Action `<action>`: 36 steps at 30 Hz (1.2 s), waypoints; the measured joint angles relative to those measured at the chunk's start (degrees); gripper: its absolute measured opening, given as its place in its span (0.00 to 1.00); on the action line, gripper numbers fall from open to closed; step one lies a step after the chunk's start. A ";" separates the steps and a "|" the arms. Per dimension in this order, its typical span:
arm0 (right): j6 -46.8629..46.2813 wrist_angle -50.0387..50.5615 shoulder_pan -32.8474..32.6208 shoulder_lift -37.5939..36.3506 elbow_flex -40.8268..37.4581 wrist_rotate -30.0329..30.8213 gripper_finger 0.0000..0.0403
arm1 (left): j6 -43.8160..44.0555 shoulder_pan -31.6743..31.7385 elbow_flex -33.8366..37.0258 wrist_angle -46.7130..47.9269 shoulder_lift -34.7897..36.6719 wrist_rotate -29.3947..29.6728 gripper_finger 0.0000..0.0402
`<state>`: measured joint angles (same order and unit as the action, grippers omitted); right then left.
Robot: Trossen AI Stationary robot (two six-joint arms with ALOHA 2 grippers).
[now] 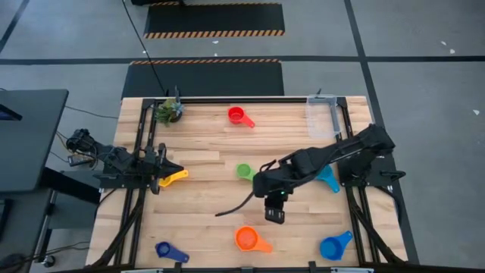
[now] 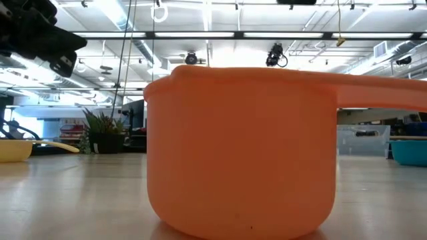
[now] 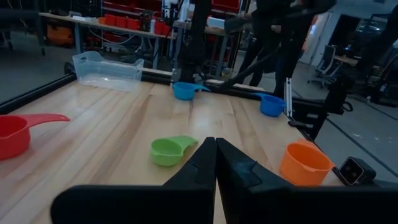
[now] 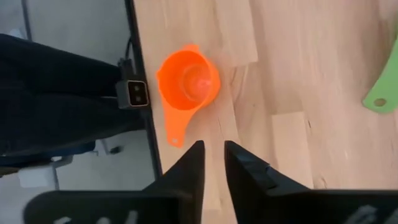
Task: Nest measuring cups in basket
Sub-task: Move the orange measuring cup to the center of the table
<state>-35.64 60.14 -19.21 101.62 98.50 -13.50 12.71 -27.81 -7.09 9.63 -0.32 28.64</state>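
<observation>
Seven measuring cups lie apart on the wooden table: orange [image 1: 248,240] near the near edge, green [image 1: 243,171] mid-table, red [image 1: 238,115] far, light blue [image 1: 327,180] and blue [image 1: 333,246] on the right, dark blue [image 1: 168,251] near left, yellow [image 1: 176,178] on the left. The clear basket [image 1: 321,115] stands at the far right corner. My right gripper [image 1: 274,217] hangs above the table just beyond the orange cup [image 4: 188,79], fingers a narrow gap apart [image 4: 213,146], holding nothing. My left gripper [image 1: 161,173] waits shut [image 3: 216,142] by the yellow cup.
A small potted plant [image 1: 170,110] stands at the far left corner. Black frame rails [image 1: 144,152] run along both sides of the table. The low camera [image 4: 135,93] sits at the near edge beside the orange cup [image 2: 240,153], which fills its view.
</observation>
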 joint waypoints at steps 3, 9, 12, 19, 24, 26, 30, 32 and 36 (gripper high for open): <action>1.17 -0.53 0.43 1.23 0.00 0.39 0.24 | -0.02 0.00 0.00 -0.21 0.00 0.00 0.04; -1.18 -4.42 0.49 3.65 0.07 1.72 0.36 | -0.01 0.00 0.00 -0.31 0.00 -0.02 0.04; -4.76 -6.09 0.17 5.51 -0.04 1.47 0.39 | -0.01 -0.01 -0.04 -0.55 -0.01 -0.12 0.04; -6.52 -12.46 -0.60 9.62 -0.11 1.43 0.40 | -0.54 -0.04 -0.09 -1.49 -0.24 -0.60 0.04; -9.41 -13.62 -0.94 13.02 -0.15 1.36 0.40 | -0.52 -0.03 -0.07 -1.07 -0.75 -1.23 0.04; -10.48 -14.41 -1.15 14.15 -0.15 0.77 0.40 | -0.50 -0.10 -0.07 -1.38 -0.96 -1.49 0.04; -11.37 -15.84 -1.71 17.01 -0.13 -1.62 0.40 | -0.50 -0.05 -0.07 -1.24 -0.95 -1.51 0.04; -11.39 -17.27 -1.87 17.93 -0.15 -2.23 0.40 | -0.48 -0.07 -0.07 -1.14 -0.99 -1.51 0.04; -11.29 -19.34 -1.83 20.09 -0.13 -3.02 0.40 | -0.48 -0.04 -0.05 -1.21 -1.16 -1.54 0.04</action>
<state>-46.94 40.79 -21.04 121.70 98.37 -16.52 12.23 -27.86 -7.14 8.43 -1.48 27.10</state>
